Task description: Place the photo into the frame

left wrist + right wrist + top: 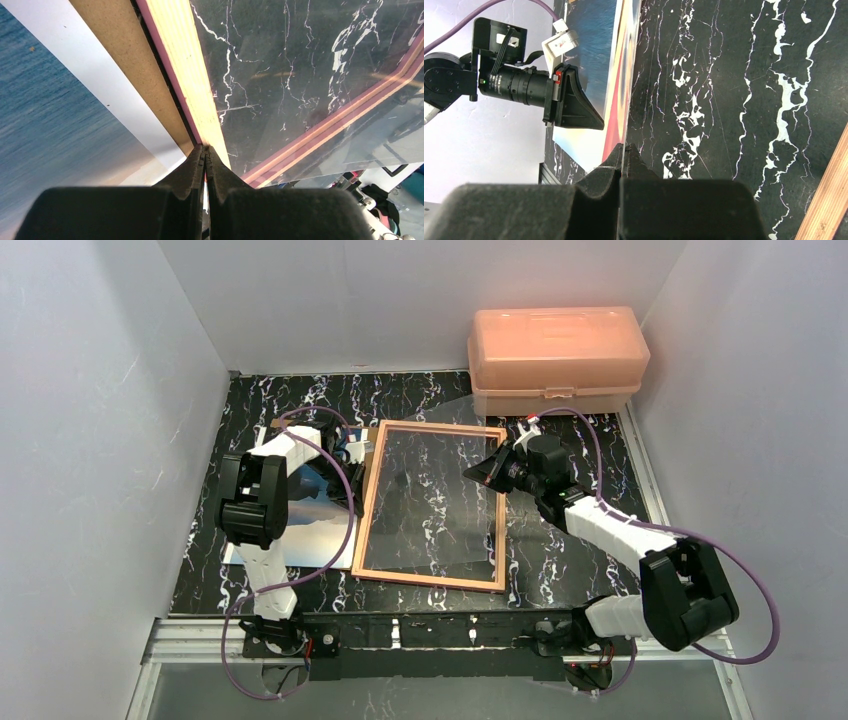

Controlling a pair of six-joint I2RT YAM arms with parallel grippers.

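Note:
The frame [368,530] lies tan back up in the middle of the table. My left gripper [352,454] is shut on its left rail [192,75], fingertips [199,156] pinched together at the wood edge. The clear pane [440,500] is tilted over the frame. My right gripper [480,472] is shut on the pane's right edge; in the right wrist view the thin sheet [630,100] runs up from the closed jaws. The photo [305,530] lies face up left of the frame, partly under the left arm, with blue print [50,125] and white border.
A brown backing board [125,60] lies under the photo beside the frame. A peach plastic box [556,355] stands at the back right. White walls close in the left, back and right. The frame's right rail [826,195] shows by my right gripper.

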